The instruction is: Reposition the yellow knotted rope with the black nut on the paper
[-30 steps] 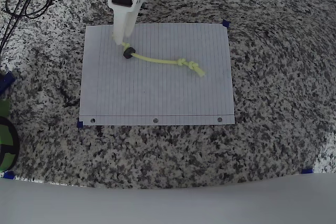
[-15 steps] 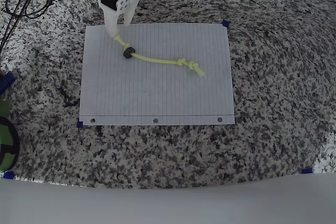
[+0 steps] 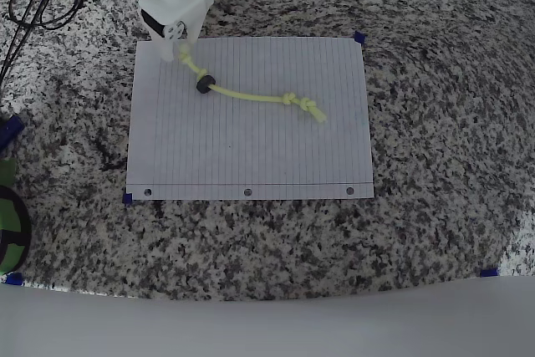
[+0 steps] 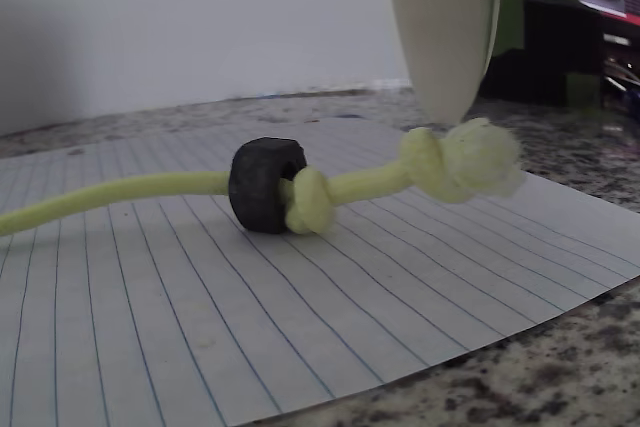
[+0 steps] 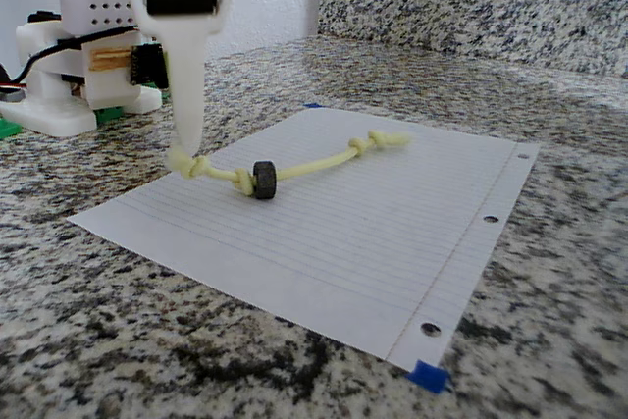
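The paper (image 3: 251, 148) lies flat on the granite counter, its punched holes along the near edge in the overhead view. The yellow knotted rope (image 3: 251, 96) curves across its upper half. The black nut (image 3: 203, 84) sits on the rope beside a knot near the left end, and it is also clear in the wrist view (image 4: 265, 185) and in the fixed view (image 5: 263, 180). My white gripper (image 3: 180, 53) stands over the sheet's top left corner. Its fingers are open around the rope's frayed end knot (image 4: 462, 162).
Blue tape marks the paper's corners (image 3: 359, 38). Black cables (image 3: 38, 2) loop at the overhead view's top left. A green and black object (image 3: 8, 223) sits at the left edge. The arm's white base (image 5: 69, 56) stands behind the sheet, and a granite backsplash (image 5: 471, 12) runs along the back.
The gripper has drawn back toward the sheet's top left corner, and more of the rope's left end now shows stretched out. The nut and the right-hand knots have stayed put.
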